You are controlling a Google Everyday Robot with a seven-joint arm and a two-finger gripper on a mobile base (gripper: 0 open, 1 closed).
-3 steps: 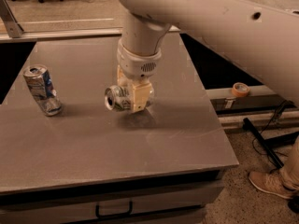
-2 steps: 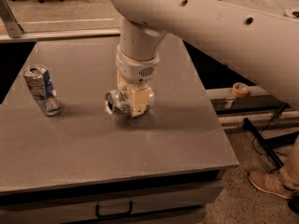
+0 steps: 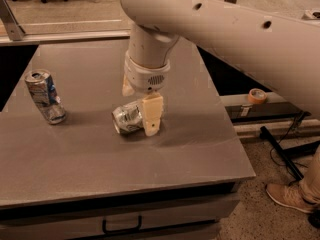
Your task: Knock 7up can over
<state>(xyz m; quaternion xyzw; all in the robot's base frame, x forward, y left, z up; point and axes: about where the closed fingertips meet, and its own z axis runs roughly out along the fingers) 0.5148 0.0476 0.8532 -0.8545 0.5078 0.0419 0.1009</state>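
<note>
Status: 7up can is on its side near mid-table, open end facing front-left. From how it lies, I judge the knock-over itself done.

Gripper is low over the table and right at the can, its cream-coloured tip overlapping the can's right half from my side. It looks to be touching the can. The claw is open, not clamped on the can.

The other can, silver with blue and red, stands tilted at the left of the table. It's well apart from the gripper and not my target.

Step in hand, as I read it: finishing up and clearing the contact.

Next move calls for:
- straight lift, no sideways sweep, since the can is round and will likely roll toward the front edge if nudged
- keep away from the left can on retract

Risk: dragging the can along on lift-off.
</note>
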